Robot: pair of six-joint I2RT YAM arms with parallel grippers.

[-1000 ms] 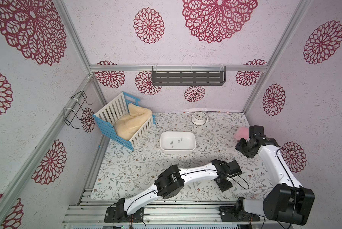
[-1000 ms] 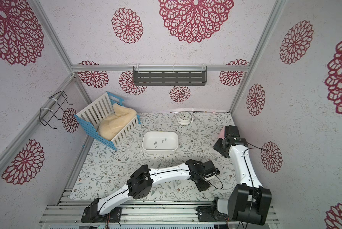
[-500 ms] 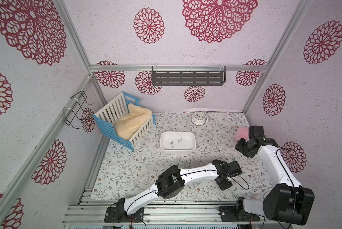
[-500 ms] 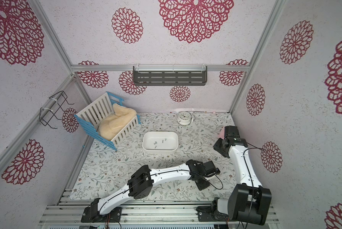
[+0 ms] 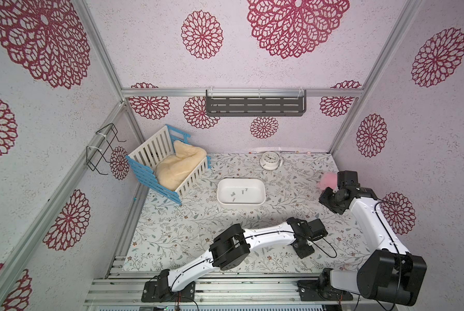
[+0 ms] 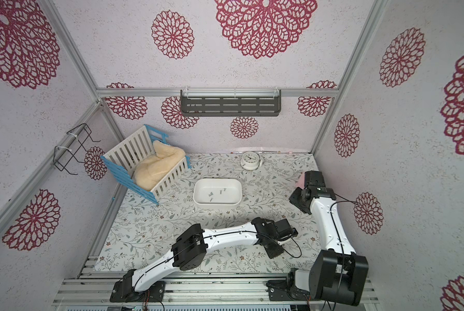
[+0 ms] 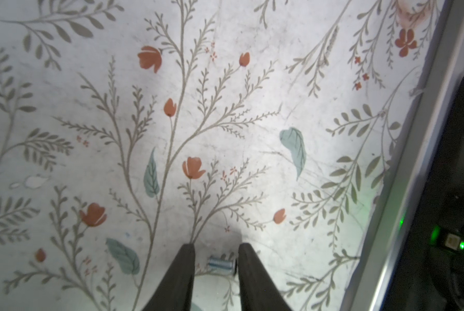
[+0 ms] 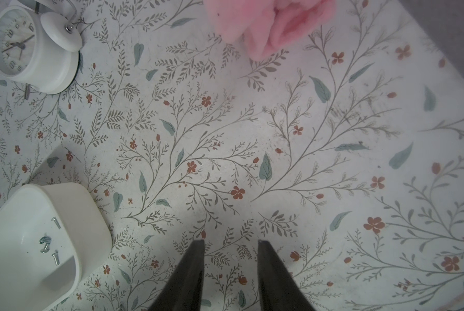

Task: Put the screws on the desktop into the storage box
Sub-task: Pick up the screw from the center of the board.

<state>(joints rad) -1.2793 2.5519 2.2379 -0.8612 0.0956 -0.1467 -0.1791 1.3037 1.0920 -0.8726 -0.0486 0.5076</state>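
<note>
Screw, tiny, silver-grey and threaded (image 7: pixel 221 264), lies flat on the pale desktop printed with leafy vines (image 7: pixel 252 107), near the front rail, right between the black fingers of my left claw (image 7: pixel 216 245). What has just changed is the gap. My arm sits where it did a second ago, but these jaws have drawn in from wide to narrow. The screw's head is now about touching one finger, with a sliver of table showing at the other end. So I judge the pinch is nearly made but not yet firm, and the lift has to wait. Well apart, toward the middle of the table, the white rounded plastic storage tub (image 5: pixel 241 206) already holds four or so loose screws (image 5: pixel 237 194) on its floor. My right claw (image 8: pixel 231 242) hovers well to the right of that tub with its jaws parted and nothing between them. Any other strays on the pattern are too small for me to pick out. Farther off, the blue-and-white slatted crate (image 5: pixel 155 175) holds only a cream fleece (image 5: pixel 179 167).
</note>
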